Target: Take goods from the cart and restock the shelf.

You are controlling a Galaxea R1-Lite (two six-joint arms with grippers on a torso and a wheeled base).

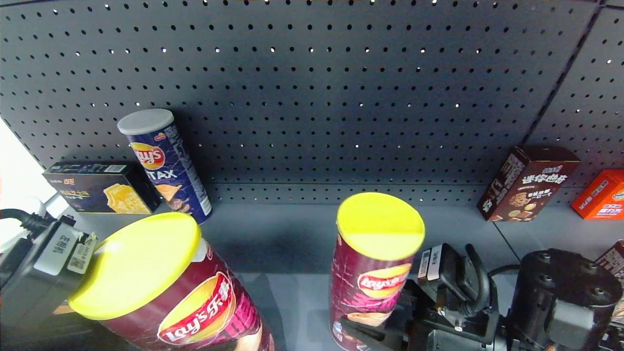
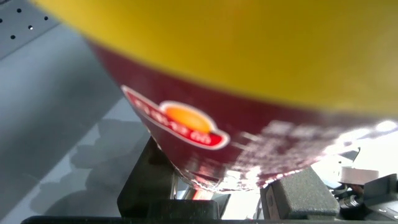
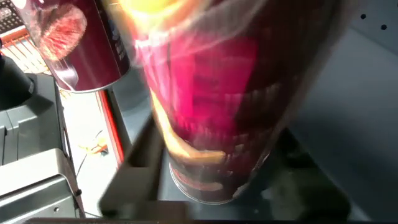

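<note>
Two maroon chip cans with yellow lids are over the front of the grey shelf (image 1: 292,243). The left can (image 1: 161,287) leans to the left, and my left gripper (image 2: 217,190) is shut on its lower body, one dark finger (image 2: 146,183) pressed to its side. The right can (image 1: 373,268) stands nearly upright in the middle, with my right gripper (image 1: 390,326) opening around its lower part. In the right wrist view this can (image 3: 224,106) sits between the fingers (image 3: 134,165), and the left can (image 3: 74,37) shows beyond. Whether either base touches the shelf is hidden.
A blue chip can (image 1: 165,163) stands at the back left beside a black cracker box (image 1: 102,187). A brown box (image 1: 529,183) and an orange box (image 1: 602,195) stand at the back right. The pegboard wall (image 1: 312,97) closes the back. Bare shelf lies between the two cans.
</note>
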